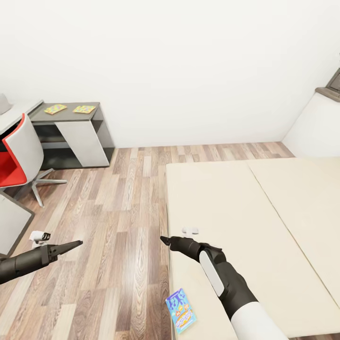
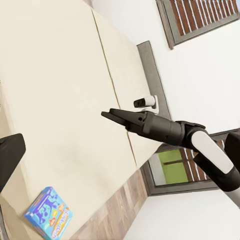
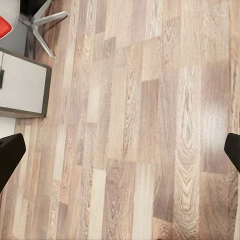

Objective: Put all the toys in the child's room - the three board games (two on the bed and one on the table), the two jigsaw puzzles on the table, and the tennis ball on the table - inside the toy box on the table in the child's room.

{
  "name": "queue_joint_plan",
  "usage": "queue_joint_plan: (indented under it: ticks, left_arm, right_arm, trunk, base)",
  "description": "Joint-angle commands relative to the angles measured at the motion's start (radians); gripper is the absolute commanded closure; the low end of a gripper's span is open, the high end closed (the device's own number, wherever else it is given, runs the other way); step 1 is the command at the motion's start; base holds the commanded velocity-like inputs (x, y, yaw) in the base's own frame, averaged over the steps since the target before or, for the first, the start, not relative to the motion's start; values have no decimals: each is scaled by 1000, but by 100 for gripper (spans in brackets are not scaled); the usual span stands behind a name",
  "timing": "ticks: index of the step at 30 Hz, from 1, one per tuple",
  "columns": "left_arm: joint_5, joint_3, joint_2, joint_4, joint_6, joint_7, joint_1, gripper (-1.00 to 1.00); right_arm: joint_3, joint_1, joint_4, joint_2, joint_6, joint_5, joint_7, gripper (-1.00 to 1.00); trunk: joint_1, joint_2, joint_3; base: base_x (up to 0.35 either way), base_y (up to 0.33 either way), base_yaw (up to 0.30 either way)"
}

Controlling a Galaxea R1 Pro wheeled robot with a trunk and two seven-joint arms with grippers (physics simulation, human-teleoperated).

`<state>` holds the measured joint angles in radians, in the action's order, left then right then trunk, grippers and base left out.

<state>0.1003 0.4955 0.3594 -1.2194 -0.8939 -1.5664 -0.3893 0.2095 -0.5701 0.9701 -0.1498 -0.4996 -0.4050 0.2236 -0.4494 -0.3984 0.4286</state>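
The blue board game (image 1: 180, 311) lies flat at the bed (image 1: 264, 226) edge, bottom centre of the head view, long axis running up-frame, below the nearer right gripper (image 1: 164, 240), which looks open and empty, as does the left gripper (image 1: 78, 243).

- A plain white wall (image 1: 179, 66) runs behind everything, evenly lit.
- The wood-plank floor (image 1: 118, 222) mixes brown and grey boards.
- A cream bed (image 1: 264, 226) of two mattresses side by side sits at the right.
- A grey-and-white desk (image 1: 75, 130) stands against the wall, with a red-and-white swivel chair (image 1: 19, 156) near it.
- A slatted, grey-framed window (image 2: 200, 17) is set in the wall beyond the bed.
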Motion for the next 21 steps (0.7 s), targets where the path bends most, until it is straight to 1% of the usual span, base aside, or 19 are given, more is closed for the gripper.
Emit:
queue_joint_plan:
  ticks: [1, 10, 16, 21]
  left_arm:
    - [-1, 1, 0, 2, -7, -4, 0, -100]
    - [0, 2, 1, 22, 6, -4, 0, -100]
    - [-1, 1, -4, 33, 8, -4, 0, -100]
    - [0, 1, -5, 36, 9, -4, 0, -100]
  right_arm:
    - [-1, -1, 1, 0, -5, -3, 1, -100]
    - [-2, -1, 0, 3, -2, -2, 0, -100]
    - [-11, -1, -14, 14, 7, -2, 1, -100]
    - [-14, -1, -26, 34, 35, -5, 3, -100]
  trunk:
    - [-1, -2, 0]
    - [-1, -2, -15]
    - [-1, -2, -25]
    - [-1, -2, -33]
  base:
    - [0, 0, 0]
    - [0, 0, 0]
    - [0, 0, 0]
    - [0, 0, 0]
